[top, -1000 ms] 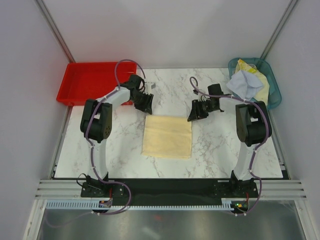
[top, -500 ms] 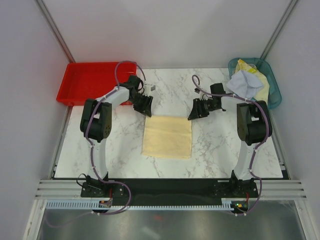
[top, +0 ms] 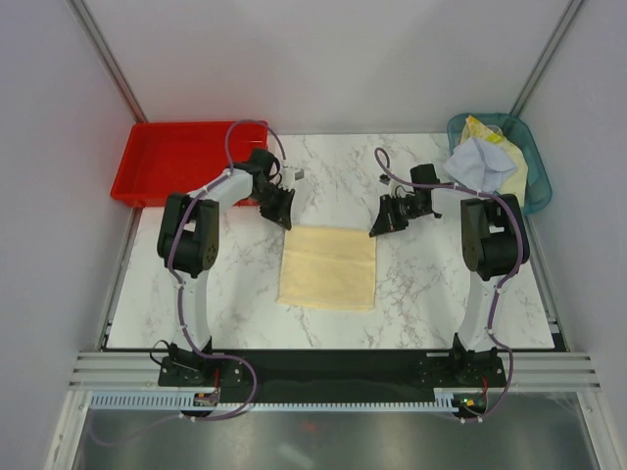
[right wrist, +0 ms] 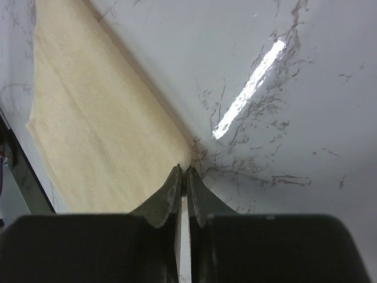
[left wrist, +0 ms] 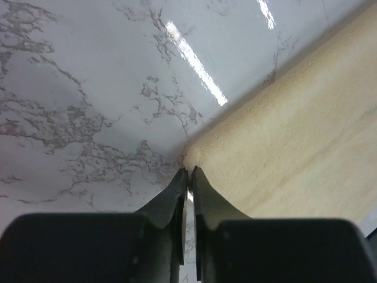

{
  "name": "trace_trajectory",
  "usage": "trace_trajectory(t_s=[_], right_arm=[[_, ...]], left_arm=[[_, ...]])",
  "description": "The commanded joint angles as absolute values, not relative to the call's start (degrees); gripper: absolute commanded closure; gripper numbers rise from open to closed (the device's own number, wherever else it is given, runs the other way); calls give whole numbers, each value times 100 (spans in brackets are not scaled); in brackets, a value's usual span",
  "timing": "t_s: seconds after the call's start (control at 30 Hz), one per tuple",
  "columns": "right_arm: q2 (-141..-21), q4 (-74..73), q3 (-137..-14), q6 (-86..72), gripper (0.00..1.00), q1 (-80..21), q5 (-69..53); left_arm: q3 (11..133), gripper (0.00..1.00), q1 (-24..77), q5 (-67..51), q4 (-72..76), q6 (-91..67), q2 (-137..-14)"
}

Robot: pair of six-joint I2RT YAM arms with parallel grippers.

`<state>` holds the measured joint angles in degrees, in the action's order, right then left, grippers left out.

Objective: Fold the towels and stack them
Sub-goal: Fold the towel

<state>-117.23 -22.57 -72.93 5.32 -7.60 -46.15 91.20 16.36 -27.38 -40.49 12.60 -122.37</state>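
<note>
A cream-yellow towel (top: 328, 266) lies flat in the middle of the marble table, folded to a rectangle. My left gripper (top: 285, 217) is down at its far left corner. In the left wrist view the jaws (left wrist: 189, 172) are pinched together on the slightly bunched corner of the towel (left wrist: 306, 130). My right gripper (top: 376, 228) is at the far right corner, its jaws (right wrist: 184, 171) closed the same way on the tip of the towel (right wrist: 100, 130). More towels, a pale lavender-blue one (top: 478, 164) over a yellow one (top: 493, 131), are heaped in the basket at the back right.
A teal basket (top: 537, 192) stands at the table's back right corner. A red tray (top: 167, 162) sits at the back left, just behind the left arm. Grey walls close in the back and both sides.
Both grippers have closed from part open onto the towel's far corners. The left one has shifted slightly toward its corner. The towel still lies flat.
</note>
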Motion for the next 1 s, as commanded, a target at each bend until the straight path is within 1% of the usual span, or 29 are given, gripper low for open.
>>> trace_trajectory(t_s=[0.0, 0.03, 0.07, 0.4, 0.53, 0.67, 0.8, 0.97], right_arm=[[-11777, -2259, -7444, 729, 92, -721, -4623], [-11751, -2241, -7444, 729, 97, -677, -4606], [-11742, -2224, -7453, 721, 100, -659, -4588], [-11769, -2118, -7901, 598, 100, -606, -4184], [-11384, -2031, -7726, 501, 100, -694, -3824], [-10838, -1855, -7375, 405, 100, -712, -3525], [-10372, -1582, -6935, 45, 100, -808, -3411], [-9652, -1248, -6199, -237, 100, -1300, -2893]], left_arm=[[9483, 92, 1608, -2988, -4069, 1459, -12348], [9536, 98, 1617, -3032, -4069, 1433, -12375], [9571, 98, 1608, -3093, -4069, 1407, -12410], [10264, 98, 1608, -3067, -3973, 1038, -12709], [10354, 98, 1643, -2778, -3841, 888, -12525], [9924, 98, 1705, -2461, -3534, 817, -12007], [9161, 98, 1731, -2364, -3165, 686, -11392], [8474, 98, 1775, -2092, -2858, 571, -11005]])
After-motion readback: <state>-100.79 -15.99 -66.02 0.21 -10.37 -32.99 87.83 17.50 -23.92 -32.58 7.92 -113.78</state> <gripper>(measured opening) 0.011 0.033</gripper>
